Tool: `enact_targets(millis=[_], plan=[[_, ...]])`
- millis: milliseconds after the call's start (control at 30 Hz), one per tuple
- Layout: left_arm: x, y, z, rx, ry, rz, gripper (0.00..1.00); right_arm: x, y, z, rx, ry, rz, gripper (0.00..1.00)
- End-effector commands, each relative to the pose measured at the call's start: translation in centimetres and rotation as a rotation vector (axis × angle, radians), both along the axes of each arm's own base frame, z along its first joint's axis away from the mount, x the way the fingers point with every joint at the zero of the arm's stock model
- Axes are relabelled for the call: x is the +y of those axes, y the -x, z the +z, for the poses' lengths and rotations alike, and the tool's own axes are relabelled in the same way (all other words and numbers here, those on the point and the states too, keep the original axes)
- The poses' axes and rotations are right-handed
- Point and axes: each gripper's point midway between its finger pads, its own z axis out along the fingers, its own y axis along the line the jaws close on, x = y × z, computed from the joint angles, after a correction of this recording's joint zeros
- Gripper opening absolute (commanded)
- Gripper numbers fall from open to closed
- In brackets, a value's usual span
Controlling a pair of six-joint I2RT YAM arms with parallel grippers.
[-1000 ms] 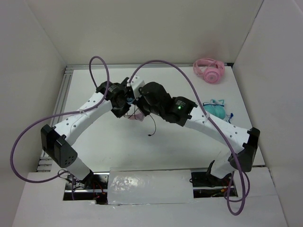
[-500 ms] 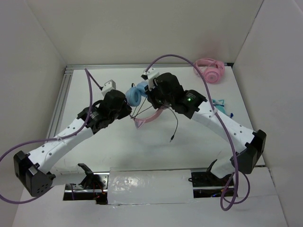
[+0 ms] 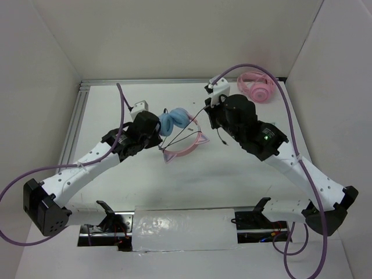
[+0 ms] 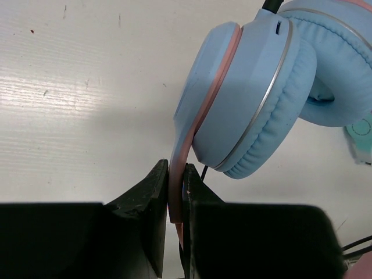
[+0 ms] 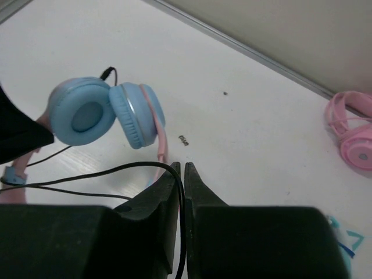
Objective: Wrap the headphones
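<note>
The headphones have light blue ear cups and a pink cat-ear headband and are held up above mid-table. My left gripper is just to their left, shut on the headband. In the left wrist view the pink band is pinched between the jaws of the left gripper, under a blue cup. My right gripper is to the right of the cups. In the right wrist view the thin black cable runs from the headphones into the narrow slit between the jaws of the right gripper.
All-pink headphones lie at the back right corner, also in the right wrist view. A teal object shows at that view's lower right edge. White walls enclose the table on three sides. Purple hoses arc over both arms.
The arms were bunched over the headphones; the right gripper has swung right and toward the back, drawing the cable along. The left arm has shifted left, and the blue cups now show.
</note>
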Motion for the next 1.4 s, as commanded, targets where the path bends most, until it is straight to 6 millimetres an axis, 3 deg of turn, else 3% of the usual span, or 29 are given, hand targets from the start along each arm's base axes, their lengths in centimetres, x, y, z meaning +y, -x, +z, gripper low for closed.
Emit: enact_targets(millis=[0, 300, 467, 500, 567, 600, 767, 833, 867, 933, 967, 1000, 1067, 1133, 1300, 1367], plan=[[-0.5, -0.4, 3.0, -0.078, 0.063, -0.001, 0.00, -2.8, -1.6, 1.7, -0.092, -0.029, -0.157, 0.11], [-0.7, 1.2, 5.3, -0.164, 0.130, -0.103, 0.00, -6.6, -2.8, -0.1, -0.099, -0.077, -0.262, 0.11], [0.3, 1.5, 5.8, -0.178, 0.147, -0.053, 0.00, -6.5, -1.9, -1.6, -0.065, -0.143, -0.198, 0.12], [0.3, 1.6, 5.9, -0.177, 0.148, -0.052, 0.00, -6.5, -1.9, -2.7, -0.051, -0.136, -0.190, 0.12], [0.2, 1.7, 6.1, -0.176, 0.166, -0.054, 0.00, -5.7, -1.3, -2.9, -0.041, -0.201, -0.144, 0.13], [0.0, 1.8, 6.5, -0.187, 0.178, -0.063, 0.00, -5.5, -1.2, -4.3, -0.021, -0.200, -0.129, 0.14], [-0.6, 1.7, 10.2, -0.280, 0.247, -0.104, 0.00, -1.9, 0.6, -6.5, 0.056, -0.282, 0.071, 0.18], [-0.8, 1.8, 11.5, -0.307, 0.270, -0.116, 0.00, -1.1, 0.9, -6.3, 0.041, -0.316, 0.117, 0.19], [-0.8, 1.8, 11.9, -0.312, 0.282, -0.115, 0.00, -0.9, 1.1, -7.4, 0.056, -0.319, 0.126, 0.19], [-0.8, 2.0, 12.9, -0.319, 0.325, -0.093, 0.00, -0.1, 1.3, -6.7, 0.026, -0.368, 0.168, 0.19], [-0.7, 1.9, 13.4, -0.321, 0.341, -0.080, 0.00, 0.2, 1.6, -7.9, 0.046, -0.370, 0.187, 0.19], [-0.6, 2.0, 13.6, -0.320, 0.351, -0.065, 0.00, 0.7, 1.8, -7.1, 0.011, -0.399, 0.223, 0.19], [-0.7, 2.2, 13.9, -0.305, 0.381, -0.049, 0.00, 1.8, 2.7, -7.7, 0.012, -0.415, 0.295, 0.22], [-0.8, 2.1, 14.0, -0.301, 0.390, -0.047, 0.00, 2.5, 2.8, -7.2, -0.018, -0.444, 0.328, 0.24], [-1.8, 1.8, 14.9, -0.321, 0.395, -0.091, 0.00, 3.9, 3.0, -6.8, -0.061, -0.471, 0.360, 0.20], [-1.9, 1.6, 15.2, -0.318, 0.394, -0.092, 0.00, 4.0, 3.1, -6.7, -0.087, -0.480, 0.361, 0.27]])
